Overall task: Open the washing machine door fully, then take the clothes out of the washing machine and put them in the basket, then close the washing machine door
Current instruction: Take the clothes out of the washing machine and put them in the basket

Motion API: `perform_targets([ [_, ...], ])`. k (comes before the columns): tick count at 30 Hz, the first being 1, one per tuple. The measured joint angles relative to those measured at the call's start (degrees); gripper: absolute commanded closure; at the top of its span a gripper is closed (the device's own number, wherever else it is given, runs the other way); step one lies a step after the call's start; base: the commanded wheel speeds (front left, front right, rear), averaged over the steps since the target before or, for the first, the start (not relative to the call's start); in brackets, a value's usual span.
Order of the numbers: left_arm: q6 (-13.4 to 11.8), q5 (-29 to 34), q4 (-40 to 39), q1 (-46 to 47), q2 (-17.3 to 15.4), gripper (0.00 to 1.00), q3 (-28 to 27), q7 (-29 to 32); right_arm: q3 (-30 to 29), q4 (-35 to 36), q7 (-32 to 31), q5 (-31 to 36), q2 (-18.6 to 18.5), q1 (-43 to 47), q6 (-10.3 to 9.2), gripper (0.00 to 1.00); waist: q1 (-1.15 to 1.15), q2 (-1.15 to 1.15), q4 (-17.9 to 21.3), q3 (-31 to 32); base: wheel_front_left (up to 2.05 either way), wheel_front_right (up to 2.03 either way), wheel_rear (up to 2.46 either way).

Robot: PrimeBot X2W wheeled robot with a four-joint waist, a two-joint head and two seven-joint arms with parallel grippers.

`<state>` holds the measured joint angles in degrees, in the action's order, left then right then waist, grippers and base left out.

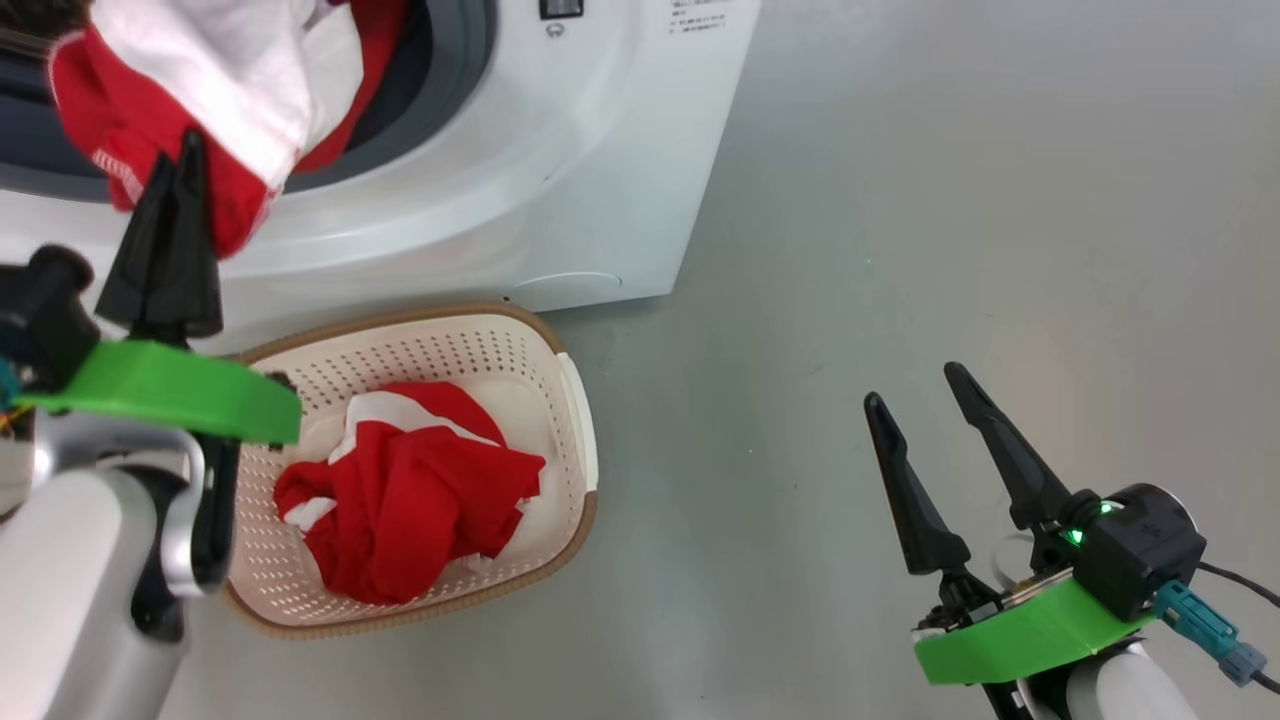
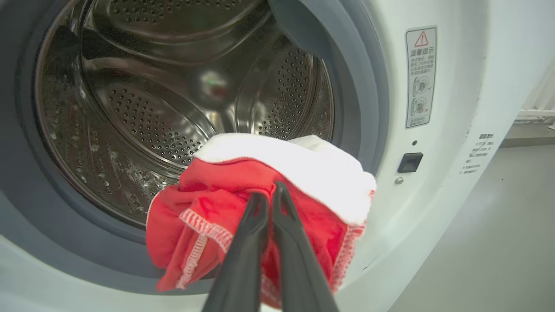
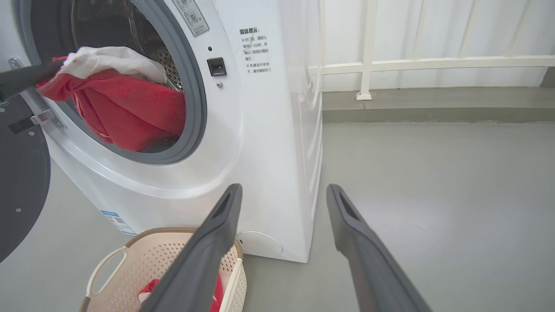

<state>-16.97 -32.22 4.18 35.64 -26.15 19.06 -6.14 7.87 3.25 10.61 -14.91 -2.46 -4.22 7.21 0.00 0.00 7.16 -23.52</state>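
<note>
The washing machine door (image 3: 19, 182) hangs open far left, & my left fingers (image 1: 178, 210) are pinched tight on a red & white piece of the clothes (image 1: 215, 80), held at the mouth of the washing machine (image 1: 560, 170) w/ the grey gasket (image 2: 364, 86) & steel drum (image 2: 143, 117) behind it. Below, just in front of the machine, the basket (image 1: 545, 335) sits on the floor (image 1: 950, 200) w/ another red bundle (image 1: 410, 500) inside. My right fingers (image 1: 890, 440) stand spread wide, nothing between them, over the floor well right of the basket.

Bright, even light; faint soft shadows on smooth grey floor (image 1: 900, 200); glints in perforated steel drum (image 2: 151, 117); wrist views bowed at edges.
</note>
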Motion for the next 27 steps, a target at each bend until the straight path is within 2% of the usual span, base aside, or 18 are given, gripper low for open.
perform_targets([
  [13, -6.0, 2.4, -14.1, -9.0, -2.1, 1.0, -0.2, 1.6, -1.6, 0.7, -0.1, 0.0, 0.0, 1.3, 0.0, 0.0, 0.0, 0.0, -1.4, 2.7, 0.0, 0.0, 0.0],
  [27, -10.5, 4.2, -25.0, -12.3, -5.1, 1.0, -1.5, 4.1, -2.5, 1.3, -0.3, 0.0, 0.0, 1.8, 0.0, 0.0, 0.0, 0.0, -2.4, 4.5, 0.0, 0.0, 0.0],
])
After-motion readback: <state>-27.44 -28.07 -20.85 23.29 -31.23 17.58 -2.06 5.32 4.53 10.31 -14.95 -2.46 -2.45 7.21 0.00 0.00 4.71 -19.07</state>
